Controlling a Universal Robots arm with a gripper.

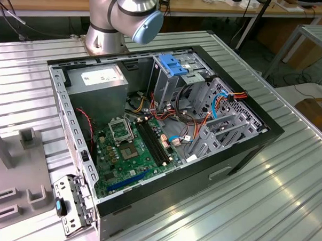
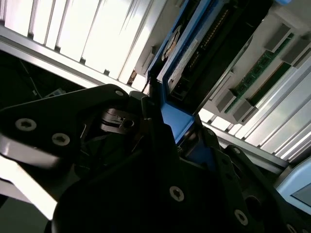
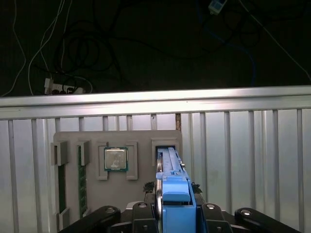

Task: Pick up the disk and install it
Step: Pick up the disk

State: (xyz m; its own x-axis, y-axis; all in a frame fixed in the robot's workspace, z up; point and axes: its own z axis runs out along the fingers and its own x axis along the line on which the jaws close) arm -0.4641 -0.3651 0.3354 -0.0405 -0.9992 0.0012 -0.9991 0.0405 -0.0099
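In both wrist views the disk [image 3: 171,167] stands on edge, a grey metal drive in a bright blue carrier frame [image 2: 176,124]. Its far end sits at a slot of a grey fixture plate [image 3: 141,138] on the ribbed metal table. My gripper [image 3: 175,208] is shut on the disk's near end, with black fingers [image 3: 144,211] pressed against both sides of the blue frame. In the exterior view the open computer case [image 1: 239,156] lies on its side, with a silver drive cage [image 1: 171,81] at its back. The arm's base [image 1: 109,27] stands behind the case.
The fixture plate also holds a processor chip [image 3: 115,159] and memory sticks [image 3: 81,180] beside the disk. The table's rail [image 3: 155,103] runs beyond the plate, with dark floor and cables past it. Inside the case are a green motherboard [image 1: 135,151] and loose cables [image 1: 190,124].
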